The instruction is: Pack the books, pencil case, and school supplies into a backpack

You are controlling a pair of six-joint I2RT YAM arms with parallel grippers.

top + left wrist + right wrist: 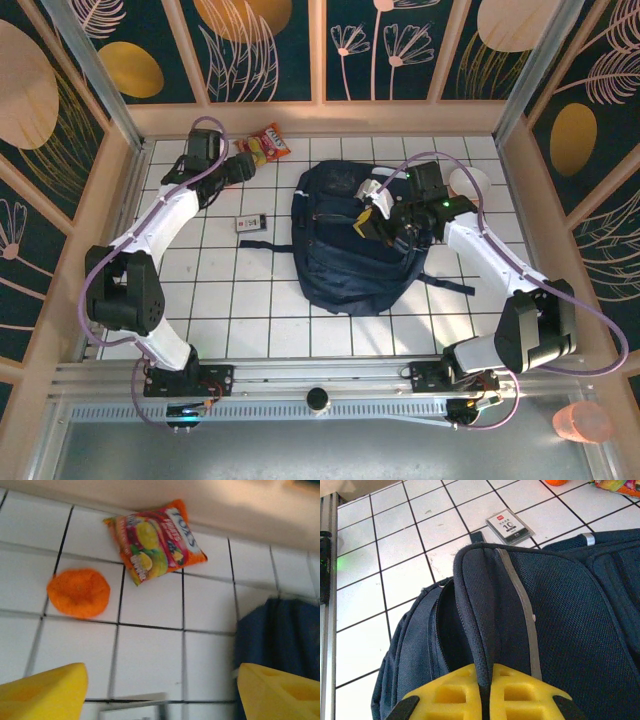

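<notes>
The navy backpack (345, 250) lies flat in the middle of the tiled table. My right gripper (368, 222) is shut on the rim of its open flap (487, 680), lifting that edge. The dark zip opening (447, 630) gapes to the left of the pale stripe (520, 605). The grey-white gadget (252, 222) rests on the tiles left of the backpack, also in the right wrist view (509, 526). My left gripper (240, 168) hovers open above the far-left tiles, its yellow fingers (42, 692) wide apart and empty. The gadget's top edge (132, 707) lies just below it. The book and pencil case are out of view.
A red-orange snack packet (155, 540) lies against the back wall, with a round orange object (78, 592) beside it on the left. The packet also shows from above (265, 145). A pale round object (470, 182) sits at the back right. Dark straps (450, 285) trail from the backpack.
</notes>
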